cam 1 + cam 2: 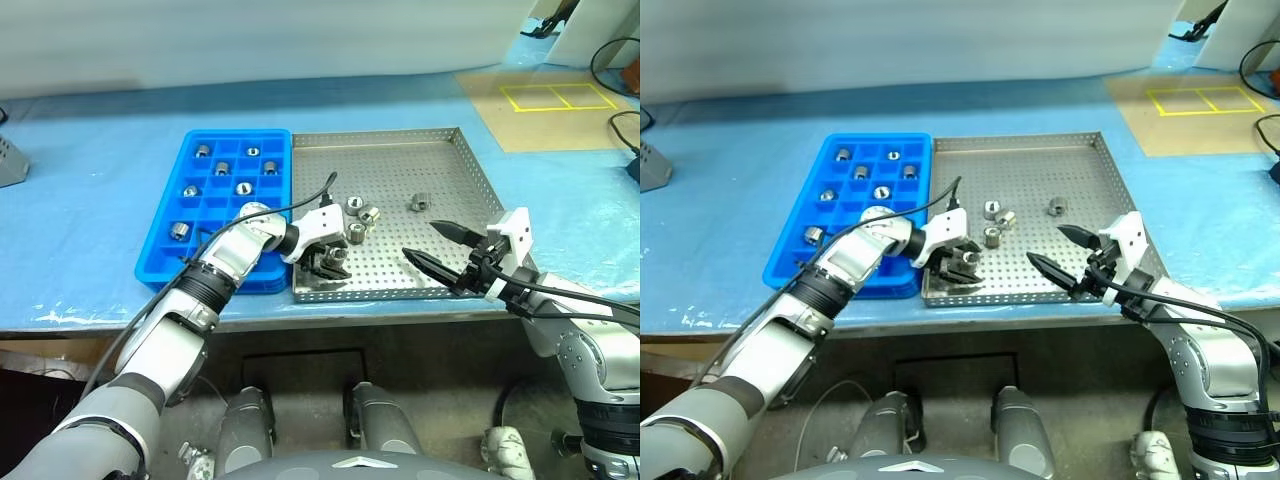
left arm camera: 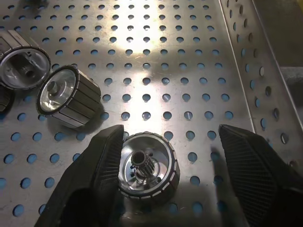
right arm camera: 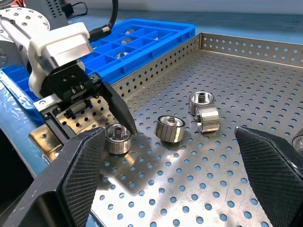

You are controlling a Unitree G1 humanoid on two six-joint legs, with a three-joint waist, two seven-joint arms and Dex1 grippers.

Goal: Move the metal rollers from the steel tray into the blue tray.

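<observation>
I see my left gripper (image 2: 165, 165) down on the floor of the steel tray (image 1: 450, 180), near its front-left corner, with its fingers parted around one upright metal roller (image 2: 147, 165). One finger (image 2: 94, 175) touches the roller's side; the other stands apart from it, so nothing is clamped. Three more rollers (image 3: 170, 128) sit just beyond it on the perforated floor, two of them touching, and another lies alone (image 1: 419, 202) further toward the tray's middle. My right gripper (image 1: 438, 248) hovers wide open and empty over the tray's front-right part. Beside the steel tray, the blue tray (image 1: 165, 250) holds several rollers in separate compartments.
</observation>
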